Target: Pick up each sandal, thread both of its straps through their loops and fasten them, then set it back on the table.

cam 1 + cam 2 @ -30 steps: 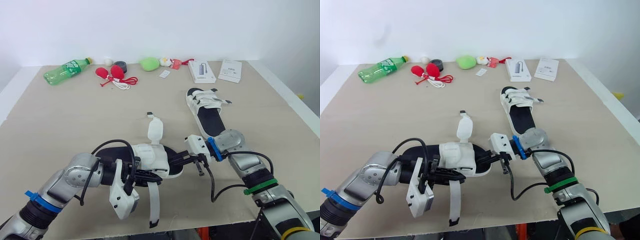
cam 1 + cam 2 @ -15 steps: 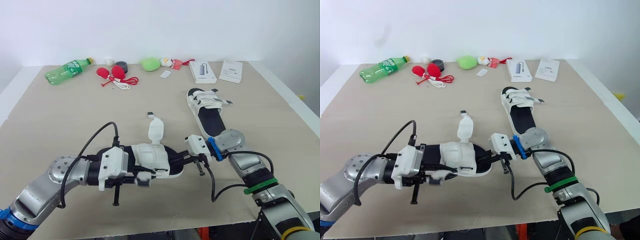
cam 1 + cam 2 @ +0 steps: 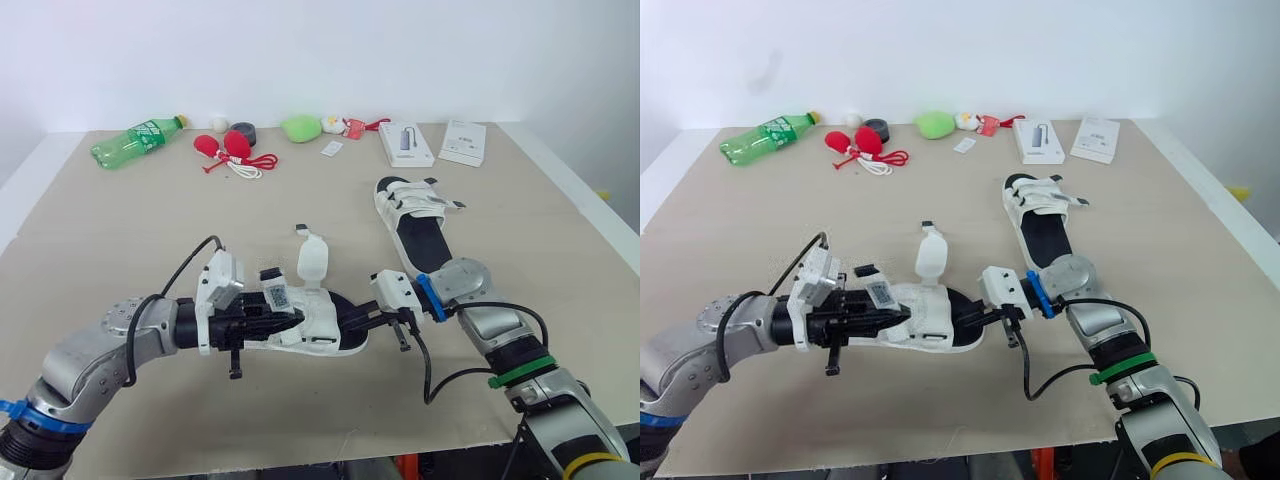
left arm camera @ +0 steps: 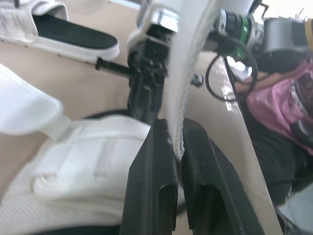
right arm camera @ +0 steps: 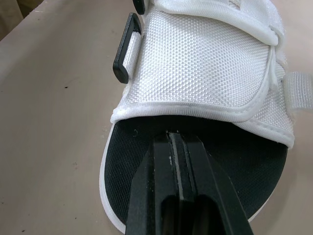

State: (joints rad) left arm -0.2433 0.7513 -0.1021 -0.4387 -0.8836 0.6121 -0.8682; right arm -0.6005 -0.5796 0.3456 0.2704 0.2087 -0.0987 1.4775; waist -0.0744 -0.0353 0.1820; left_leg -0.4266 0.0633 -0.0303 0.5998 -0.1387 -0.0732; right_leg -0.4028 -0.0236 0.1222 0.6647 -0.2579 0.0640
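The near sandal (image 3: 318,322), white with a black sole, lies at the table's middle front. My left gripper (image 3: 284,320) reaches over it from the heel side. It is shut on one of the sandal's white straps (image 4: 189,73), which runs up between the fingers. Another strap (image 3: 311,261) stands upright on the far side. My right gripper (image 3: 352,322) is shut, empty, over the sole's toe end (image 5: 146,147), with a black loop (image 5: 126,48) beside the upper. The second sandal (image 3: 414,214) lies flat farther back on the right.
Along the back edge lie a green bottle (image 3: 135,142), red items with a cord (image 3: 231,150), a black roll (image 3: 243,131), a green lump (image 3: 300,127) and two white boxes (image 3: 404,143) (image 3: 461,141). The table's front edge (image 3: 300,462) is close below both arms.
My left wrist has turned and swung up from below the sandal to lie over it, carrying the strap that hung down in front. The right gripper has held still.
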